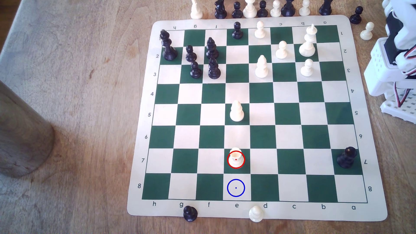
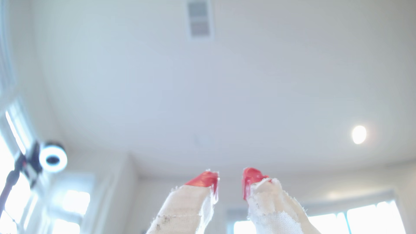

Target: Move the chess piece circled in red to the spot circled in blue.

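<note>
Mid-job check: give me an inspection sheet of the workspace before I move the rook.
Surface: wooden table with a green-and-cream chess mat.
Job's things: white rook upright on e7, red-ringed; blue-ringed square e8, vacant, adjacent.
Clutter: white pawn on e5; black rook on a7; captured pieces along the mat edges.
Tool: open, red-tipped, pointing at the ceiling.
Cables: red and black wires at the arm base.
Surroundings: ring-lit camera, windows.

White rook [image 1: 236, 157] stands upright on its red-ringed green square, well apart from the folded arm [image 1: 391, 67] at the exterior view's right; blue-ringed cream square [image 1: 236, 187] lies just beside it
</note>
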{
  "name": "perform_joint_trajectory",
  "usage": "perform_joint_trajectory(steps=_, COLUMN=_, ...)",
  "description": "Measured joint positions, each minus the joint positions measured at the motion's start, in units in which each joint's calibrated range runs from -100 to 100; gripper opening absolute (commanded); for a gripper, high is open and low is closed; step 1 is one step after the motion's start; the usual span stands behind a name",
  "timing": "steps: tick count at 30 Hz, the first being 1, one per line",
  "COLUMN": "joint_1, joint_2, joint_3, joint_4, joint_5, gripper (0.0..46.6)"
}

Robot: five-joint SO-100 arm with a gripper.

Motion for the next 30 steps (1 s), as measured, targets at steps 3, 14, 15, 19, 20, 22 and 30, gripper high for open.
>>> perform_joint_trajectory(steps=3, joint_1=2.3, joint_2=0.1, joint_3=-5.8, joint_4=19.2, joint_5=-0.1, gripper=5.6)
perform_joint_trajectory(steps=14, joint_1=6.3, joint_2=0.8, joint_3=-15.5, joint_4=70.9, joint_5=-1.8, gripper=6.6)
perform_joint_trajectory(steps=15, joint_1=5.8, joint_2=1.8, joint_3=-16.5, joint_4=74.3, joint_5=-1.5, gripper=7.0)
perform_joint_trajectory(steps=19, joint_1=2.2, joint_2=8.3, joint_3=-22.8, joint_4=88.4, joint_5=-0.4, gripper=7.7)
perform_joint_trajectory(steps=20, joint_1=0.9, joint_2=10.2, joint_3=-24.6, joint_4=91.4, joint_5=-0.2, gripper=8.5)
perform_joint_trajectory(steps=22, joint_1=-3.6, joint_2=15.6, joint_3=-29.6, joint_4=99.0, joint_5=-0.2, gripper=9.3)
perform_joint_trajectory(steps=30, joint_1=-15.2, joint_2=27.1, joint_3=-33.3, joint_4=103.3, joint_5=-1.8, gripper=16.1)
